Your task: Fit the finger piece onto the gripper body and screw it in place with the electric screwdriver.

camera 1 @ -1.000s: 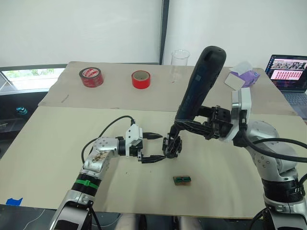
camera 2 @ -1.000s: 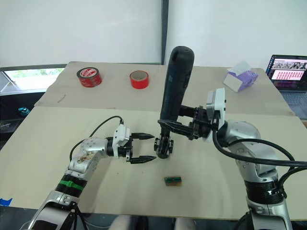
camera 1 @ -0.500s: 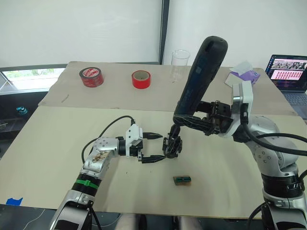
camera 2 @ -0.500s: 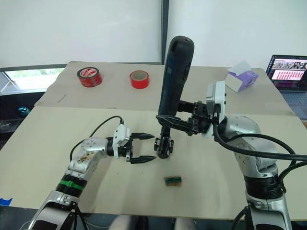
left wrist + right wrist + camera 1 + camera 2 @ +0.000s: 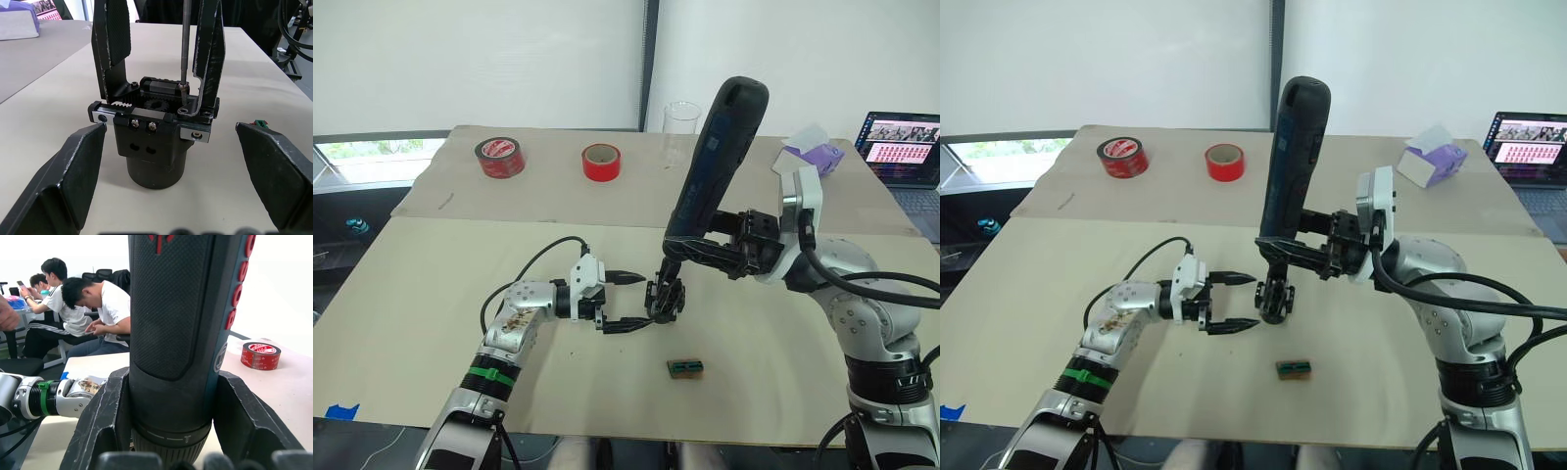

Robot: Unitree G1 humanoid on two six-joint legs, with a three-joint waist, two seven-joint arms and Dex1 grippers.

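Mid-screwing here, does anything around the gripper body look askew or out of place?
Nothing stands out. The black blocky gripper body stands upright on the table, and the dark cylindrical electric screwdriver's thin bit meets a screw on top of it.

The two head views look forward and down from above over the pale beige tabletop [image 5: 431,294], set slightly apart side by side, and share nearly the whole scene, from two red tape rolls [image 5: 499,157] at the far edge to the open laptop [image 5: 904,147]. The left wrist view sits low and very close to the small black blocky gripper body [image 5: 151,142], facing along the table. The right wrist view looks up the thick dark navy cylindrical screwdriver [image 5: 181,333], past it toward seated people [image 5: 102,313].
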